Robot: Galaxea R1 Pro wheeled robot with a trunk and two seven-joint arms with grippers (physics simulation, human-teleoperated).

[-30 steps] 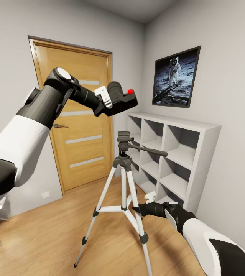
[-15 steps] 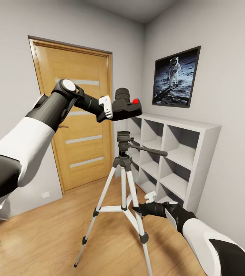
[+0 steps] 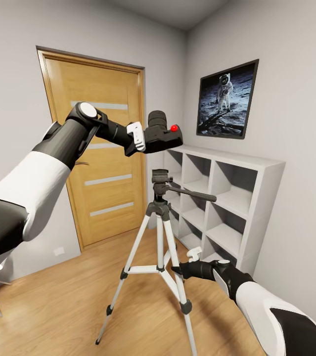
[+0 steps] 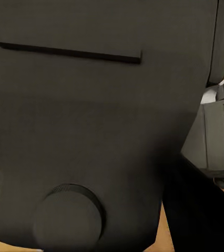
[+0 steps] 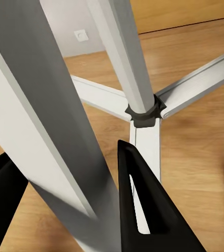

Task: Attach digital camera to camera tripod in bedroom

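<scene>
Nearest me, my right claw (image 3: pixel 177 270) is clamped around a lower leg of the camera tripod (image 3: pixel 158 237); any tug there could skew or tip it. Farther off, my left claw (image 3: pixel 140 137) grips the digital camera (image 3: pixel 161 134) above and clear of the tripod head (image 3: pixel 160 178), and lowering it tilted risks missing the mount.

An oak door (image 3: pixel 98 148) stands left of a white cube shelf (image 3: pixel 227 198) under an astronaut picture (image 3: pixel 227 99).
</scene>
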